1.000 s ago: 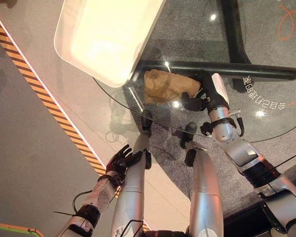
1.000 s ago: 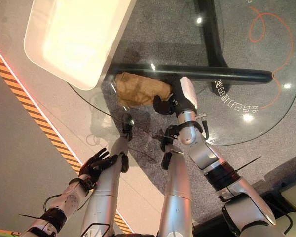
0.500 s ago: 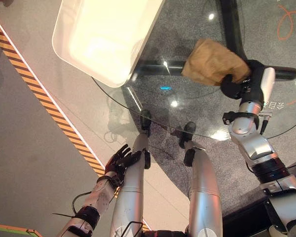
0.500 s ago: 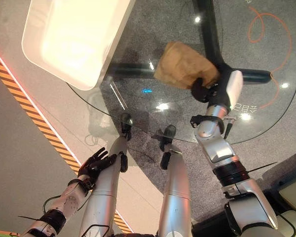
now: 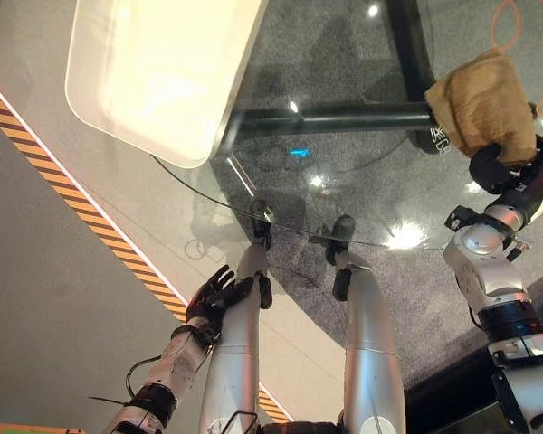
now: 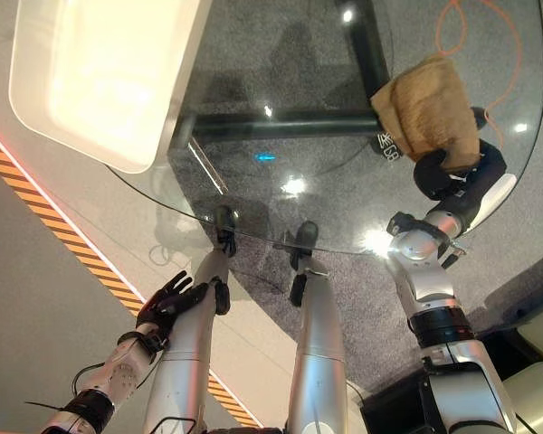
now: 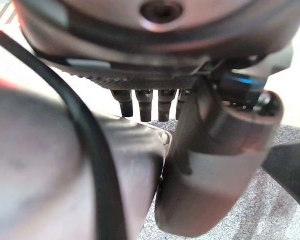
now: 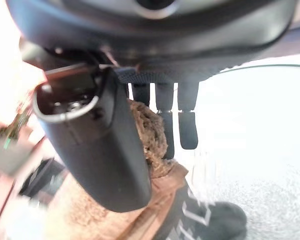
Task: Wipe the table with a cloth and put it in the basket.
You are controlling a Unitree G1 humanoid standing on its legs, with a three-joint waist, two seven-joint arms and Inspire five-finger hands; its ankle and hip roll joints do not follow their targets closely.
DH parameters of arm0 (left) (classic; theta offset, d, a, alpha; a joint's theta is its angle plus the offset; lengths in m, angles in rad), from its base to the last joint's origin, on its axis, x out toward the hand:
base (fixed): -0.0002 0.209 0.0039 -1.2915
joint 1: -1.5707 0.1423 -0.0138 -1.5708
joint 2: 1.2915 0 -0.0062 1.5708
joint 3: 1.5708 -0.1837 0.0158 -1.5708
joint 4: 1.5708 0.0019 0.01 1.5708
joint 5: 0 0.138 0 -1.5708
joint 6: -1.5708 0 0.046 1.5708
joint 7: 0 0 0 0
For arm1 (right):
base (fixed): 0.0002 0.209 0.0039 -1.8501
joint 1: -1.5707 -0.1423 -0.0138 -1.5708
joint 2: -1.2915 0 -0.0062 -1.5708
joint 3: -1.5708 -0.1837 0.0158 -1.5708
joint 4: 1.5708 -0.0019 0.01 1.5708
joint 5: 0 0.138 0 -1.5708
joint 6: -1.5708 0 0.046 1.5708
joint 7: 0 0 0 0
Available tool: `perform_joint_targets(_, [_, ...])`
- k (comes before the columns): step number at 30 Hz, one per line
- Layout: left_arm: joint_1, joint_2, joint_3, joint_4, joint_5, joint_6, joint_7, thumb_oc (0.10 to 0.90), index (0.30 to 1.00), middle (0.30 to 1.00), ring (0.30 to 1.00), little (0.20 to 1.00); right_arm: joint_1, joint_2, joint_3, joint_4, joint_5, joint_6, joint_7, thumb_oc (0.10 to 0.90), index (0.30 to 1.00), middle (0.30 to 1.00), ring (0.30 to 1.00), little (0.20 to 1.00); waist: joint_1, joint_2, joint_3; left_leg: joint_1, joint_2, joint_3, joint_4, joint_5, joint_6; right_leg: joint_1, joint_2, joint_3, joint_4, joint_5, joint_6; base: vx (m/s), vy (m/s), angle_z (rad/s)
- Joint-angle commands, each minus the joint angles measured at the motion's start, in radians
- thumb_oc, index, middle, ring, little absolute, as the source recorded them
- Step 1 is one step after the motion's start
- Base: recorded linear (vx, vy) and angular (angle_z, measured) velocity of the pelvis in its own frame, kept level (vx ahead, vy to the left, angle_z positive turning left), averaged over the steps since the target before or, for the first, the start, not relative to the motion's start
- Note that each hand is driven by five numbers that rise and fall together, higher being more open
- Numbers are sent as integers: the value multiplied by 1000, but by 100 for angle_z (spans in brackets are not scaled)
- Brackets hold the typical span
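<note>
1. The white basket (image 5: 163, 72) is cut off by the picture's top edge, so its far rim cannot be seen.
2. The right hand (image 6: 452, 176) has its fingertips buried under the brown cloth (image 6: 430, 108).
3. The glass table (image 5: 344, 190) runs past the picture's top and right edges.

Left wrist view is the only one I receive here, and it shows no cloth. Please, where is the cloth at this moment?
Observer: The brown cloth is in the right hand, far out over the right side of the glass table.
Operator: Is the hand closed on it?
Observer: Yes, the right wrist view shows thumb and fingers pinching the cloth.
Operator: And where is the basket?
Observer: The white basket sits at the table's far left, well apart from the cloth.
</note>
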Motion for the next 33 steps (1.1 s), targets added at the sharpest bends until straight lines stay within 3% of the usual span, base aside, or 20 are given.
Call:
perform_joint_targets(1, [122, -67, -63, -11, -20, 3, -5, 800, 900, 900, 900, 900, 22, -99, -134, -73, 45, -183, -121, 100, 300, 300, 300, 200, 15, 55, -19, 20, -27, 51, 196, -261, -11, 10, 104, 14, -216, 170, 37, 0, 0, 0])
perform_joint_targets(4, [104, -70, -60, -13, -22, -2, 1, 800, 900, 900, 900, 900, 2, -87, -142, -92, 81, -220, -136, 100, 300, 300, 300, 200, 14, 53, -19, -7, -33, 57, 180, -227, -4, -15, 99, 8, -236, 203, 29, -35, 3, -2])
perform_joint_targets(6, [119, -71, -66, -12, -22, -2, -1, 800, 900, 900, 900, 900, 10, -77, -136, -96, 90, -232, -134, 100, 300, 300, 300, 200, 19, 55, -19, 24, -30, 47, 186, -255, -10, 15, 105, 13, -224, 174, 36, 23, 6, 0])
perform_joint_targets(7, [105, -72, -59, -14, -22, -2, -2, 800, 900, 900, 900, 900, -9, -74, -141, -115, 97, -242, -131, 100, 300, 300, 300, 200, 16, 52, -19, -2, -34, 54, 175, -224, -4, -8, 100, 8, -241, 204, 28, 39, 24, -1])
perform_joint_targets(9, [118, -75, -66, -14, -27, -2, 0, 800, 900, 900, 900, 900, -8, -60, -132, -136, 99, -250, -130, 100, 300, 300, 300, 200, 21, 54, -19, 28, -32, 44, 183, -253, -9, 19, 107, 14, -226, 174, 34, 0, 0, 0])
perform_joint_targets(11, [101, -80, -57, -17, -22, 5, 4, 800, 900, 900, 900, 900, -34, -43, -130, -174, 80, -233, -106, 100, 300, 300, 300, 200, 20, 50, -19, 2, -35, 51, 171, -220, -3, -4, 102, 8, -239, 203, 26, -17, 8, 0])
perform_joint_targets(12, [117, -80, -62, -15, -23, 6, 5, 800, 900, 900, 900, 900, -22, -40, -124, -174, 77, -231, -103, 100, 300, 300, 300, 200, 24, 52, -19, 34, -33, 42, 178, -250, -8, 23, 107, 12, -226, 173, 34, 0, 0, 0])
perform_joint_targets(13, [99, -81, -54, -18, -24, 7, 7, 800, 900, 900, 900, 900, -44, -37, -121, -193, 67, -219, -94, 100, 300, 300, 300, 200, 20, 50, -19, 2, -36, 50, 167, -217, -3, -5, 102, 7, -241, 204, 26, 0, 0, 0])
perform_joint_targets(15, [117, -84, -56, -16, -21, 11, 5, 800, 900, 900, 900, 900, -35, -26, -106, -214, 47, -198, -79, 100, 300, 300, 300, 200, 26, 52, -19, 37, -34, 41, 174, -247, -8, 26, 108, 11, -227, 172, 33, 24, 15, 0])
perform_joint_targets(18, [112, -89, -48, -15, -15, 14, 7, 800, 900, 900, 900, 900, -49, -14, -89, -244, 8, -149, -36, 100, 300, 300, 300, 200, 27, 50, -19, 31, -35, 42, 171, -240, -7, 22, 107, 10, -230, 176, 31, 11, 14, 2])
perform_joint_targets(21, [96, -99, -36, -10, -13, 17, 6, 800, 900, 900, 900, 900, -75, -10, -59, -276, -63, -53, 0, 100, 300, 300, 300, 200, 26, 45, -19, 12, -37, 50, 166, -217, -4, 4, 103, 6, -235, 195, 25, -9, 27, 1])
perform_joint_targets(22, [111, -102, -39, -6, -11, 18, 4, 800, 900, 900, 900, 900, -64, -7, -49, -269, -68, -35, 18, 100, 300, 300, 300, 200, 30, 47, -19, 44, -34, 42, 174, -248, -9, 32, 107, 11, -221, 164, 32, -31, 35, 1])
perform_joint_targets(23, [95, -104, -33, -7, -8, 17, 5, 800, 900, 900, 900, 900, -79, -10, -48, -268, -76, -25, 27, 100, 300, 300, 300, 200, 28, 44, -19, 12, -37, 49, 166, -217, -4, 5, 102, 5, -235, 194, 25, 0, 0, 0])
perform_joint_targets(25, [109, -106, -41, -4, -6, 18, 9, 800, 900, 900, 900, 900, -67, -9, -20, -256, -114, 31, 86, 100, 300, 300, 300, 200, 33, 47, -19, 42, -37, 39, 175, -247, -8, 31, 105, 8, -221, 165, 34, 26, 9, 2])
perform_joint_targets(28, [89, -105, -33, -1, -4, 20, 6, 800, 900, 900, 900, 900, -87, -14, 11, -252, -150, 102, 166, 100, 300, 300, 300, 200, 33, 45, -19, 7, -42, 47, 169, -215, -3, -1, 98, -1, -232, 197, 28, -37, 13, 3])
perform_joint_targets(30, [106, -107, -35, 5, 5, 22, -2, 800, 900, 900, 900, 900, -70, -11, 49, -250, -135, 137, 244, 100, 300, 300, 300, 200, 38, 47, -19, 36, -39, 40, 179, -246, -7, 23, 100, 1, -214, 164, 35, 52, 37, 3])
perform_joint_targets(33, [105, -110, -34, 8, 8, 23, -4, 800, 900, 900, 900, 900, -61, 1, 82, -247, -131, 160, 307, 100, 300, 300, 300, 200, 41, 47, -19, 36, -37, 44, 182, -250, -7, 23, 98, -1, -211, 160, 35, 19, 37, 2])
